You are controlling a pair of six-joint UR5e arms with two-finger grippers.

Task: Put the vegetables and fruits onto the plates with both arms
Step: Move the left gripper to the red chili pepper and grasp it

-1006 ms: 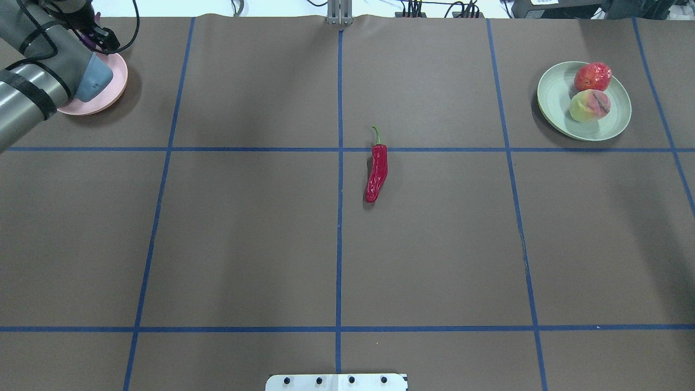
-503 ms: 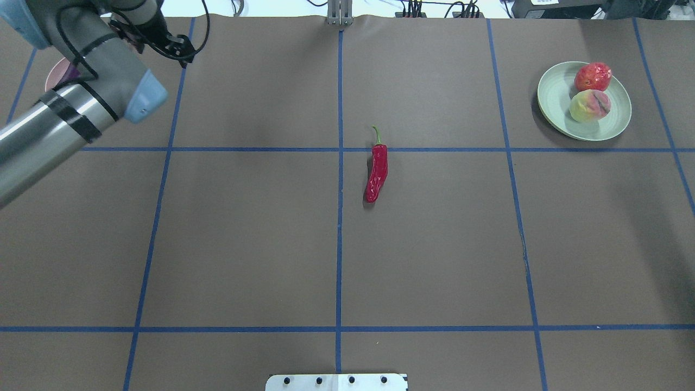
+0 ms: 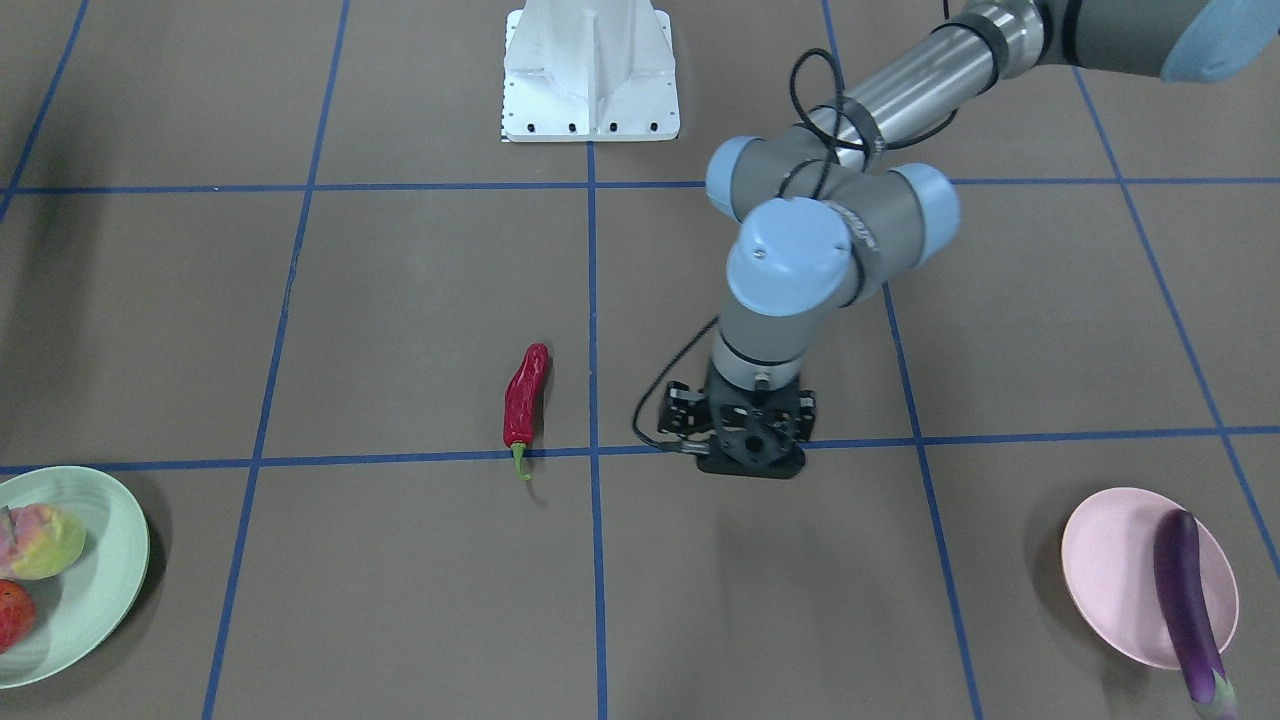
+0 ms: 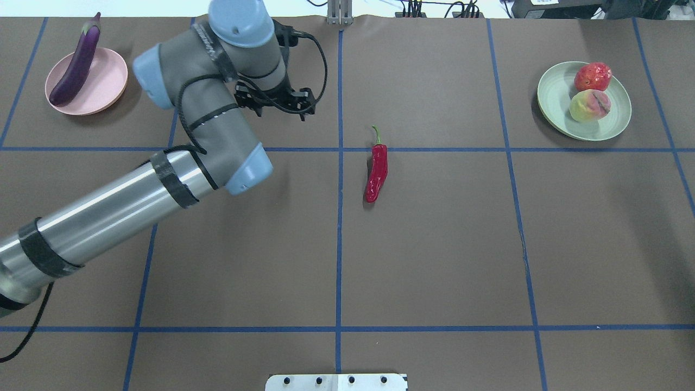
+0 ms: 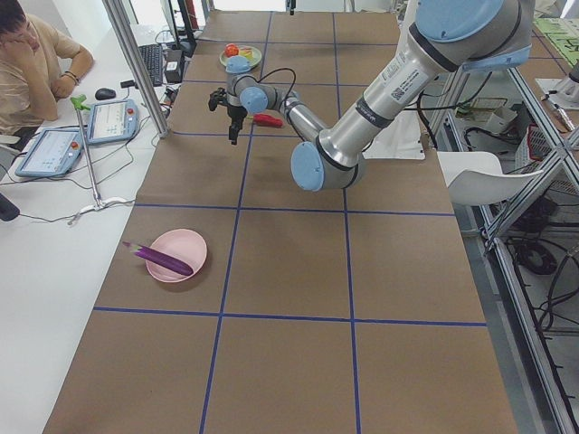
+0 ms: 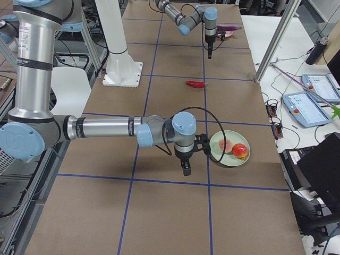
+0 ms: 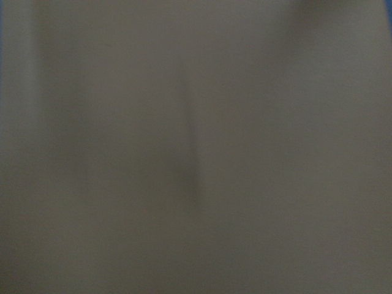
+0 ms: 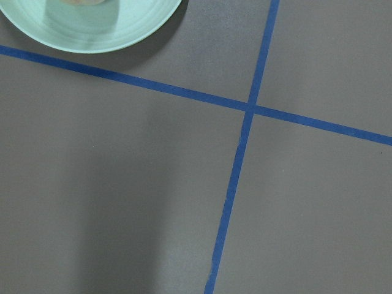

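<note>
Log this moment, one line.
eggplant: on pink plate | peach, red fruit: on green plate | chili: on table | left gripper: near chili | right gripper: by green plate

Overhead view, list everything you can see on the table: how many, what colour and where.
chili: one, red with green stem, on bare table by the centre line
eggplant: one, purple, lying across the pink plate, stem end past the rim
pink plate: one, pale pink, far side, robot's left
peach: one, pink and yellow-green, on the green plate
bumpy fruit: one, red-orange, on the green plate beside the peach
green plate: one, pale mint, far side, robot's right
table: one, brown, blue tape grid
base block: one, white, robot's edge
left gripper: one, black, pointing down left of the chili
right gripper: out of view
</note>
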